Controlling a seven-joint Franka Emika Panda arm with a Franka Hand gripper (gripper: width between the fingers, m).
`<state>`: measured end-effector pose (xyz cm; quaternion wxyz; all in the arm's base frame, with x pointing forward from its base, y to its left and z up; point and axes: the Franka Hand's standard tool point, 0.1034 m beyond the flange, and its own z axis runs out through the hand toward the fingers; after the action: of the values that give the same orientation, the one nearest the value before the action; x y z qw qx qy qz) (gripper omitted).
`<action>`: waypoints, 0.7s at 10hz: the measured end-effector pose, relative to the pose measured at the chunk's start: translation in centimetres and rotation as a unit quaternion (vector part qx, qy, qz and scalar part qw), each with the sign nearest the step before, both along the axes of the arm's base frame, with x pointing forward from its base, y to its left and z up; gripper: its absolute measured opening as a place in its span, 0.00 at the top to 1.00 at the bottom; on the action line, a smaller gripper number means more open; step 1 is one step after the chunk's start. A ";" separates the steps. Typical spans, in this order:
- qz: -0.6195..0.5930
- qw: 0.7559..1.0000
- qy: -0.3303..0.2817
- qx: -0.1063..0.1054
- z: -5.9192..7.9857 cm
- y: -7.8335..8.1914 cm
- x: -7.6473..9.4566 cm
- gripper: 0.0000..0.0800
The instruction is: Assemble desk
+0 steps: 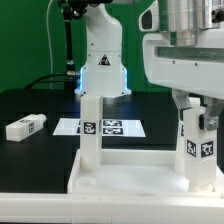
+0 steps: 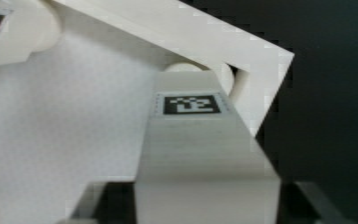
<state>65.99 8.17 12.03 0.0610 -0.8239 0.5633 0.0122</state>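
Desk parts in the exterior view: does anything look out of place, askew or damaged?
One loose leg lies on its side on the black table, at the exterior view's left, apart from the tabletop. Three other legs stand upright on it. No damage shows.

This is a robotics lab bench, not a home or a shop. The marker board point(image 1: 100, 127), a flat white strip of printed black-and-white tags, lies on a matte black table point(image 1: 40, 105). Behind the marker board stands the glossy white base of a robot arm point(image 1: 103, 60), and behind that is a plain green backdrop point(image 1: 30, 40). In front of the marker board sits a white plastic tabletop point(image 1: 135, 185) with upright legs point(image 1: 91, 140). To the exterior view's left of the board lies a loose leg point(image 1: 25, 126). Each leg wears a similar square tag point(image 2: 194, 105), one of them seen close in the wrist view.
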 end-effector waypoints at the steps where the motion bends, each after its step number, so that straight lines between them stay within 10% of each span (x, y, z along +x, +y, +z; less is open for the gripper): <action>1: 0.017 1.000 -0.001 -0.001 -0.1 0.0 0.0 0.40; 7: 0.260 0.965 -0.023 -0.026 -0.2 0.7 -0.2 0.19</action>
<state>65.76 8.92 11.79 0.0474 -0.9433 0.3286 -0.0055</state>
